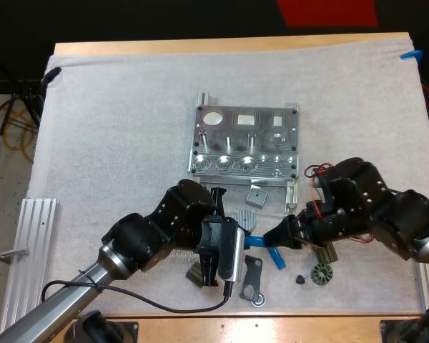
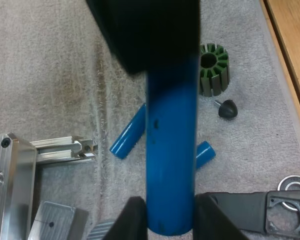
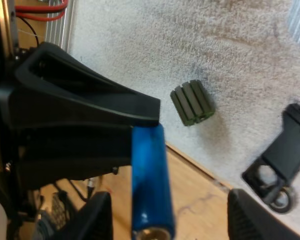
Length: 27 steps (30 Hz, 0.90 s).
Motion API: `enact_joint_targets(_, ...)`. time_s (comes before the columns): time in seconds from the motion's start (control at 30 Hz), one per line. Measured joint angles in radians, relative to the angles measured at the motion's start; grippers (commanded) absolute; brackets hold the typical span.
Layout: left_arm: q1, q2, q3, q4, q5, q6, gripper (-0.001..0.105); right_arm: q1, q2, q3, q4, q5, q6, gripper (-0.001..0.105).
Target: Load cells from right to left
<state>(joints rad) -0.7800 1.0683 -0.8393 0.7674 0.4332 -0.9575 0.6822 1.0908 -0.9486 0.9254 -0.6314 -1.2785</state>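
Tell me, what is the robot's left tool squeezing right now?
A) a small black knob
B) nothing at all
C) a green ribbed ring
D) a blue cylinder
D: in the left wrist view the left tool presses on the blue cylinder from both sides, while the green ribbed ring and the small black knob lie loose on the mat.
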Motion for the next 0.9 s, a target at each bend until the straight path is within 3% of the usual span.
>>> enact_joint_targets(0.33,0.0,0.0,0.0,0.0,0.001,0.0,0.0,0.032,0.006,0.0,-0.025,0.046,0.046,0.051)
enact_joint_targets(0.57,0.0,0.0,0.0,0.0,0.001,0.0,0.0,0.032,0.006,0.0,-0.025,0.046,0.07,0.039)
enact_joint_targets(0.7,0.0,0.0,0.0,-0.014,0.001,0.0,0.0,0.032,0.006,0.0,-0.025,0.032,0.089,0.046)
enact_joint_targets(0.9,0.0,0.0,0.0,-0.023,0.002,0.0,0.0,0.032,0.006,0.0,-0.025,0.032,0.089,0.047)
